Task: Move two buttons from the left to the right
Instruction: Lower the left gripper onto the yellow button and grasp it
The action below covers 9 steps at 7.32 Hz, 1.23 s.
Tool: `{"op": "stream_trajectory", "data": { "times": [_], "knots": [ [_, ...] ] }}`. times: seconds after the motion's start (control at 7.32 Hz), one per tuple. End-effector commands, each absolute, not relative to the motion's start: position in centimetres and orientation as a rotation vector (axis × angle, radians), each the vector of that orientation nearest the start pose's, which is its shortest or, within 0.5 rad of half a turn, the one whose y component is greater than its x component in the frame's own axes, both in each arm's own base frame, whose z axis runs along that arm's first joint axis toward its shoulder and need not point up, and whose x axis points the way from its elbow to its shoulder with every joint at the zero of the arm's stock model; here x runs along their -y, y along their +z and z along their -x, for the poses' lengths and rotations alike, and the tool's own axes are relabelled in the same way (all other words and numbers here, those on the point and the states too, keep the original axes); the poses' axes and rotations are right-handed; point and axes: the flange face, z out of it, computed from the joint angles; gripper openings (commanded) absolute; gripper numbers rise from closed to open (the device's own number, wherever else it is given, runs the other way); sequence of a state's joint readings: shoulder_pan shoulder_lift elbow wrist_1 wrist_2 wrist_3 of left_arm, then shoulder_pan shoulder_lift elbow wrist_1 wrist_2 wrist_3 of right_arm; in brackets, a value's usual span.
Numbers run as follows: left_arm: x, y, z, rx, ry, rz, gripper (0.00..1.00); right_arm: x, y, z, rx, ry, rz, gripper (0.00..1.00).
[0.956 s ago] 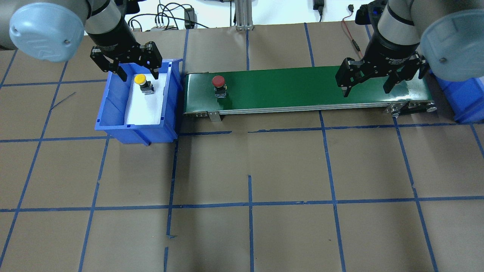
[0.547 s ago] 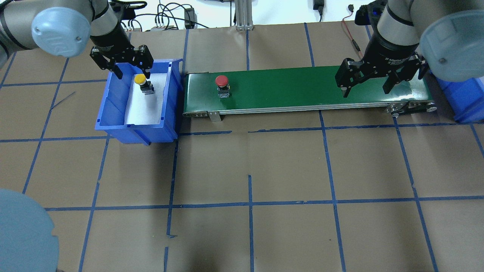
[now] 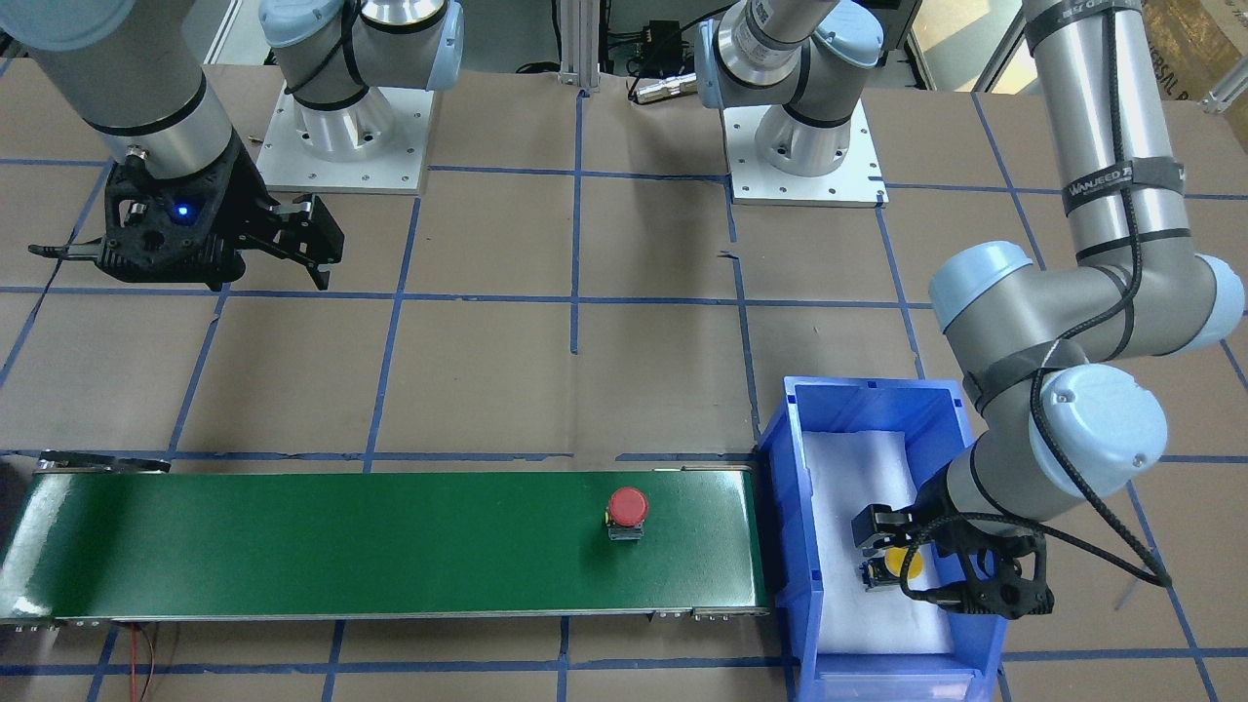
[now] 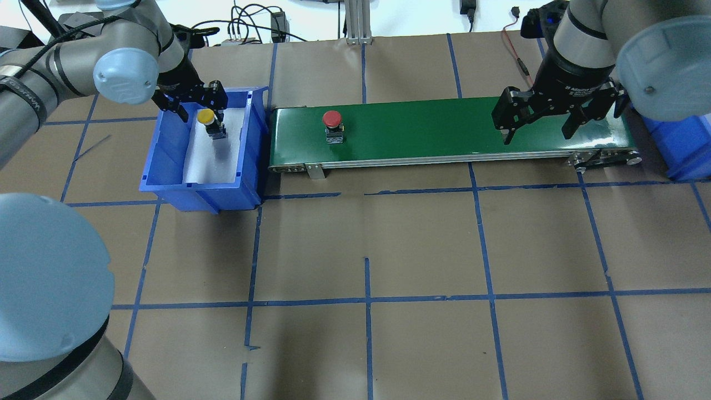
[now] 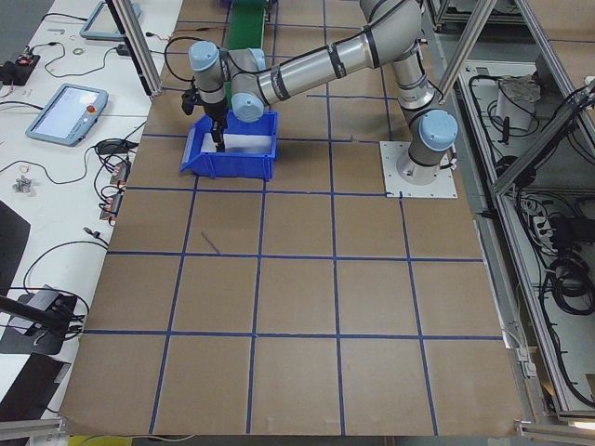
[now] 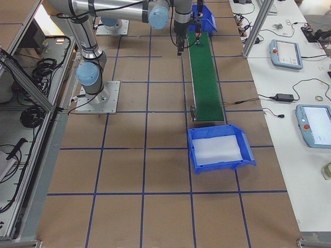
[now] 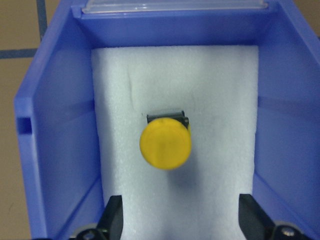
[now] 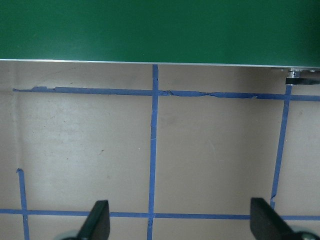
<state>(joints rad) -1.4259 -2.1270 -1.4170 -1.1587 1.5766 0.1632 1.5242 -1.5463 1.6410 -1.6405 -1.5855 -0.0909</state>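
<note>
Two buttons, neither at the right end yet.

Risk: the yellow button (image 7: 165,144) stands top-heavy on foam (image 7: 220,90) in the bin (image 4: 166,150) near the bench's far left corner. An off-centre closure, or a finger clipping the cap or a bin wall, would likely topple it.

Left tool (image 7: 182,220): jaws spread, empty, over the bin. The yellow cap sits beneath it, roughly midway between the fingers, untouched.

Red button (image 4: 332,118): upright on the belt (image 4: 444,125) along the far edge, near its left end.

Right tool (image 4: 537,136): spread, empty, over the bare bench in front of the belt's right half, well apart from the red button.
</note>
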Motion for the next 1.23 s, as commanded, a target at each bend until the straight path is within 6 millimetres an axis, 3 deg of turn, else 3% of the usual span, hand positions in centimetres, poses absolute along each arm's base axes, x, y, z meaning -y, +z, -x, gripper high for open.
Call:
{"op": "stream_trajectory", "data": {
  "times": [0.0, 0.14, 0.27, 0.55, 0.68, 0.82, 1.09],
  "knots": [
    [70.2, 25.0, 3.1, -3.14, -0.004, -0.014, 0.83, 50.3, 44.8, -10.9, -3.153, 0.043, 0.07, 1.0],
    [70.4, 25.3, 3.1, -3.138, -0.016, -0.017, 0.82, 50.3, 44.8, -10.9, -3.154, 0.043, 0.07, 1.0],
    [70.6, 25.5, 3.1, -3.136, -0.023, -0.022, 0.74, 50.3, 44.8, -10.9, -3.153, 0.043, 0.07, 1.0],
    [70.6, 25.8, 3.1, -3.133, -0.034, -0.024, 0.44, 50.3, 44.6, -11.0, -3.154, 0.05, 0.073, 1.0],
    [70.6, 26.4, 3.1, -3.131, -0.051, -0.031, 0.34, 50.3, 44.6, -11.0, -3.154, 0.048, 0.073, 1.0],
    [70.7, 28.1, 3.1, -3.127, -0.094, -0.043, 0.34, 50.3, 44.6, -11.0, -3.154, 0.048, 0.073, 1.0],
    [68.7, 35.1, 3.3, -3.109, -0.196, -0.002, 0.36, 50.2, 44.6, -11.0, -3.152, 0.052, 0.07, 1.0]
  ]
}}
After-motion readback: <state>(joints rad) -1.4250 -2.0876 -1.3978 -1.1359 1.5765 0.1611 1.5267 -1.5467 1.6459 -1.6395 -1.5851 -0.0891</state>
